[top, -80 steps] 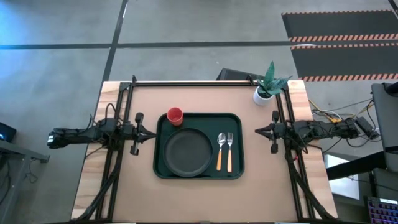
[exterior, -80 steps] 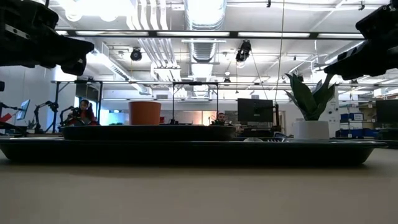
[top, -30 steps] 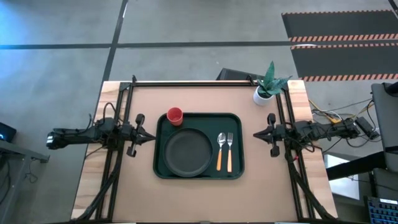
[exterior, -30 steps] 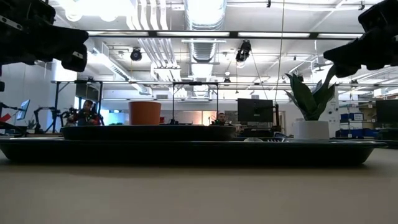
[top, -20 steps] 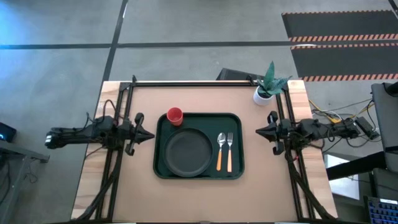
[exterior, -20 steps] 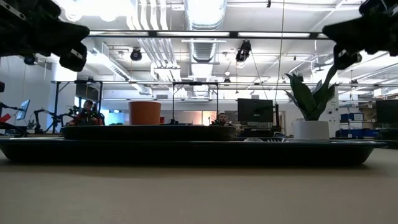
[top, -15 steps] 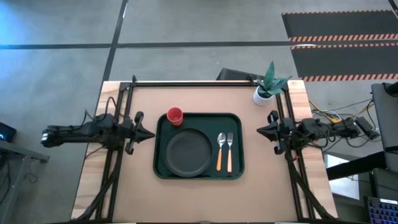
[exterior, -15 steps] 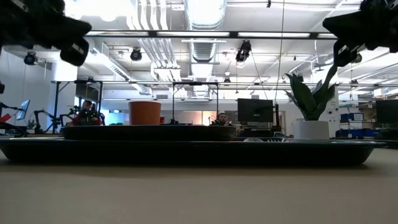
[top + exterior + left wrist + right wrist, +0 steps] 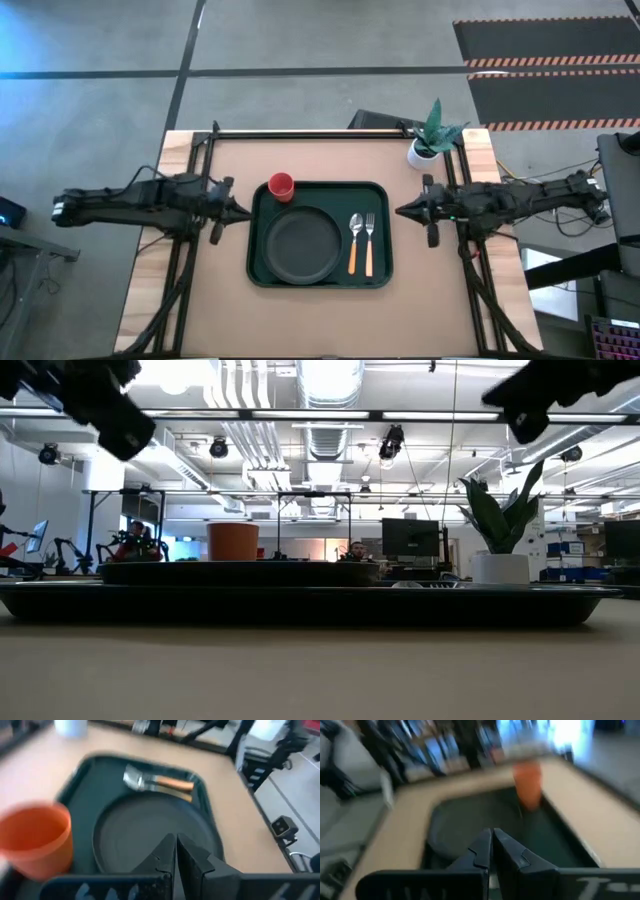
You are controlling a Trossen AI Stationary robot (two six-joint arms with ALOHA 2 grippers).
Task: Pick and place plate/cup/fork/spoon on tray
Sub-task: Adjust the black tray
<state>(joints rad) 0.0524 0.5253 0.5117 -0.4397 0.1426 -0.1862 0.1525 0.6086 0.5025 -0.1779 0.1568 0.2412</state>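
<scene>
The dark green tray (image 9: 378, 268) lies in the middle of the table. On it rest the round dark plate (image 9: 302, 244), the red cup (image 9: 282, 186) upright in its far left corner, and the orange-handled spoon (image 9: 354, 240) and fork (image 9: 368, 240) side by side right of the plate. My left gripper (image 9: 245, 211) hovers shut just off the tray's left rim, pointing at it. My right gripper (image 9: 400, 212) hovers shut just off the right rim. Both are empty and high above the table in the low view.
A white pot with a green plant (image 9: 425, 150) stands at the table's far right corner, close behind my right arm. Black frame rails (image 9: 190, 260) run along the left and right table edges. Bare tabletop (image 9: 320, 320) lies between the tray and the near edge.
The right gripper has risen and both have rolled a little, staying shut. The right one has also moved toward the tray's right rim. The things on the tray have not moved.
</scene>
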